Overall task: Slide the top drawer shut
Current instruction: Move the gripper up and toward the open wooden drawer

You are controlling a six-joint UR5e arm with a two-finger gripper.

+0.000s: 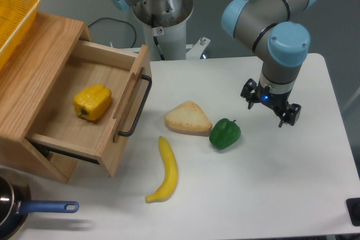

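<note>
Your target, the top drawer (84,108), sits pulled well out of the oak cabinet (39,71) at the left of the tabletop (264,195), its flat front facing the middle of the table. Judging by the solid wood it should be stiff and moderately heavy, nothing fragile, and likely to run straight on its slides if you push it squarely. The black bar handle (138,108) runs along the front; you could hook it, but for closing you would do better to press flat against the wooden front near its middle (an off-centre push may skew the drawer and jam it).

Inside the drawer lies one yellow bell pepper (92,102), resting on the floor well below the rim, so it should not catch on the cabinet.

Your gripper (270,107) hangs above the tabletop at the right, well apart from the drawer, its fingers spread and holding nothing. Between it and the drawer front lie a green bell pepper (225,133), a piece of bread (188,118) and a banana (164,171), so plan your approach over or around them.
</note>
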